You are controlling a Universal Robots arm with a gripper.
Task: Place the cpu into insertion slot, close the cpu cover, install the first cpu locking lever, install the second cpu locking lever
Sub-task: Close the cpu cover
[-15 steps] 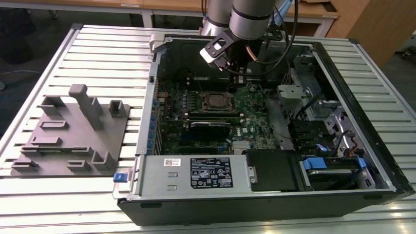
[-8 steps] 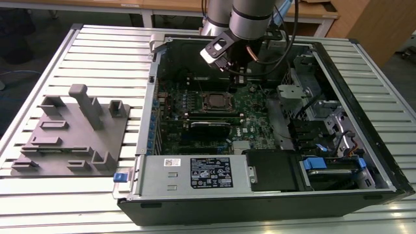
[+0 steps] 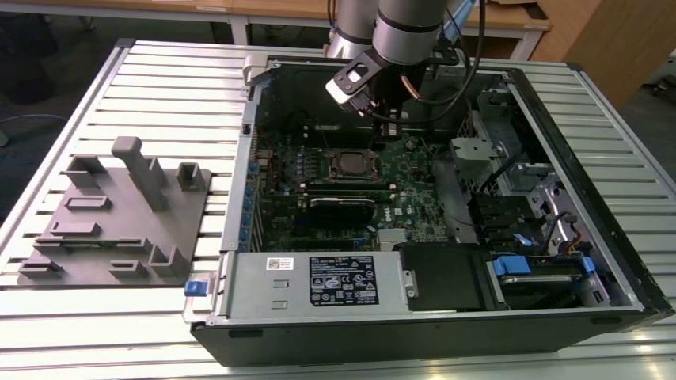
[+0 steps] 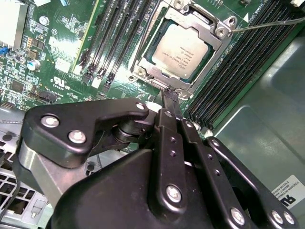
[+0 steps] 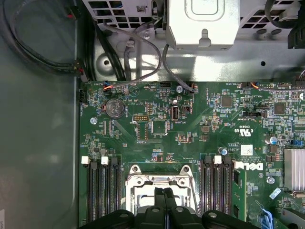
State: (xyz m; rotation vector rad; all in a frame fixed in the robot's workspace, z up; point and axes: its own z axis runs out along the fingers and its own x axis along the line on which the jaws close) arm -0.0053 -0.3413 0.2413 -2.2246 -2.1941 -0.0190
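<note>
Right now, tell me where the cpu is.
In the second wrist view the cpu lies in the insertion slot, framed by the cpu cover, between memory slots, close to the gripper.

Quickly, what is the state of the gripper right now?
Gripper: shut, nothing seen between its fingers; tips at the edge of the cpu cover.

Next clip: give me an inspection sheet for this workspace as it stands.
Surface: slatted metal table carrying an open computer case.
Job's things: cpu seated, cpu cover down over it; one locking lever juts past its corner.
Clutter: grey fixture block beside the case.
Gripper: gripper shut, tips at the cover's edge.
Cables: black bundle along the case wall.
Surroundings: wooden furniture.
</note>
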